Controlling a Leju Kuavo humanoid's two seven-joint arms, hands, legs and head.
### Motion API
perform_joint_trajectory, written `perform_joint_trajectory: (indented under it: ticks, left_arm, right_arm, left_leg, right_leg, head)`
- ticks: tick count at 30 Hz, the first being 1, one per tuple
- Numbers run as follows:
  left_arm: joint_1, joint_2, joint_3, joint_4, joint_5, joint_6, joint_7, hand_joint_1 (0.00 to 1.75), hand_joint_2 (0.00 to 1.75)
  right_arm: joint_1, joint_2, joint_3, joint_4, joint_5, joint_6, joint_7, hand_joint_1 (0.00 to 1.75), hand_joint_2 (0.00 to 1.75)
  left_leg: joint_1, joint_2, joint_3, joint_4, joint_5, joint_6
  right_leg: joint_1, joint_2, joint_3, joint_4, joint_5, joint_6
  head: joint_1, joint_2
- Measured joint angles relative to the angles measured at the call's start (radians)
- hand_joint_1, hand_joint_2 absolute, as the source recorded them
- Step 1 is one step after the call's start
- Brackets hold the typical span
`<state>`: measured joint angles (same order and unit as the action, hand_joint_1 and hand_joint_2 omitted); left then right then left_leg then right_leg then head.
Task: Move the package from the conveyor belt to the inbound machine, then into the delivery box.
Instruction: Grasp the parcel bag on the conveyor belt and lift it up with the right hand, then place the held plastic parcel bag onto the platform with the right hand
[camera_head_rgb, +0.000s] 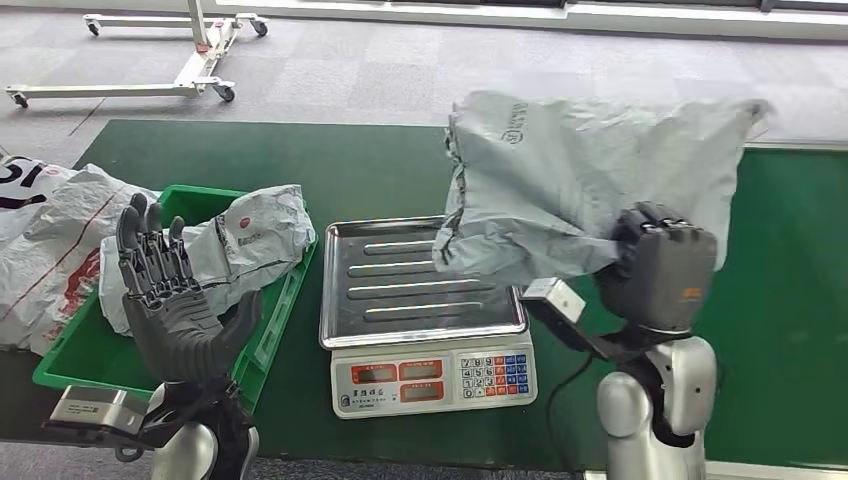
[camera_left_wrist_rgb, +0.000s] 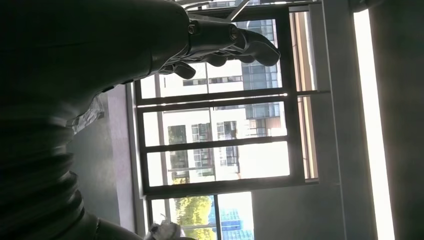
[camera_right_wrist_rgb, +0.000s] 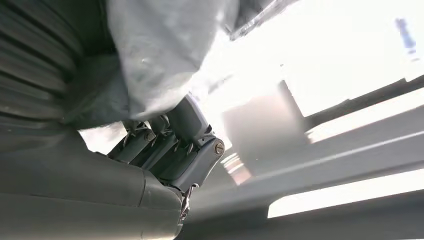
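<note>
Near left: left hand (camera_head_rgb: 170, 300) raised, palm forward, fingers (camera_head_rgb: 150, 250) spread wide, holding nothing; it hangs over the near edge of the green bin (camera_head_rgb: 70, 365). Near centre: scale (camera_head_rgb: 425, 330) on the green table (camera_head_rgb: 790, 330), steel tray bare, keypad facing the robot. Near right: right hand (camera_head_rgb: 660, 265) lifted, back of hand toward the camera, gripping the grey package (camera_head_rgb: 570, 170) at its lower right part. In the right wrist view the package (camera_right_wrist_rgb: 160, 55) drapes over the fingers (camera_right_wrist_rgb: 175, 145), which curl up into its underside. Package hangs in the air, its left end over the tray's right far corner, apart from it. Farther left: a white-grey bag (camera_head_rgb: 250, 240) lies in the bin; more bags (camera_head_rgb: 45, 250) left of it. Far: a wheeled frame (camera_head_rgb: 190, 60) on grey carpet.
</note>
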<state>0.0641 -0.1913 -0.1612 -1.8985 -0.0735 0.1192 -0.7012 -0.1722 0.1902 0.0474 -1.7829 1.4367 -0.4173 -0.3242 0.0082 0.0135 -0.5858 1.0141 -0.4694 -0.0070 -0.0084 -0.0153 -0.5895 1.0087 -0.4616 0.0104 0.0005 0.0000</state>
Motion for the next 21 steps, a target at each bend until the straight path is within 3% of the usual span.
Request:
perform_joint_trajectory:
  ticks: [4,8,15,19,21]
  left_arm:
    - [-0.011,0.006,-0.006,0.012,0.001,-0.003,0.000,0.00,1.75]
    - [-0.019,0.011,-0.007,0.020,0.001,0.004,0.000,0.00,1.75]
    - [-0.016,0.021,-0.008,0.021,0.001,0.022,0.000,0.00,1.75]
    - [-0.006,0.028,-0.009,0.019,0.002,0.030,0.000,0.00,1.75]
    - [0.001,0.031,-0.010,0.017,0.002,0.032,0.000,0.00,1.75]
  right_arm:
    - [0.002,-0.039,0.198,0.054,-0.043,0.020,0.004,1.75,1.75]
    - [-0.007,-0.070,0.322,0.092,-0.073,0.033,0.017,1.75,1.75]
    - [-0.033,-0.111,0.411,0.123,-0.079,0.045,0.069,1.75,1.75]
    - [-0.037,-0.128,0.426,0.134,-0.007,0.027,0.124,1.74,1.75]
    - [-0.040,-0.138,0.427,0.140,0.066,0.005,0.188,0.88,1.75]
  left_leg:
    - [0.000,-0.001,0.000,0.000,0.000,-0.001]
    - [0.001,-0.001,-0.001,0.000,0.000,-0.001]
    - [0.000,-0.001,-0.001,0.000,0.000,-0.001]
    - [0.000,-0.001,-0.001,0.000,0.000,-0.001]
    - [0.000,-0.001,-0.001,0.000,0.000,-0.001]
  right_leg:
    - [0.001,-0.001,0.000,0.000,-0.001,-0.001]
    - [0.000,0.000,0.000,0.000,-0.001,-0.001]
    - [0.000,-0.001,0.000,0.000,-0.001,-0.001]
    - [0.000,-0.001,0.000,0.000,-0.001,-0.001]
    - [0.000,-0.001,0.000,0.000,-0.001,-0.001]
  head:
    - [0.000,0.000]
    - [0.000,0.000]
    - [0.000,0.000]
    - [0.000,0.000]
    - [0.000,0.000]
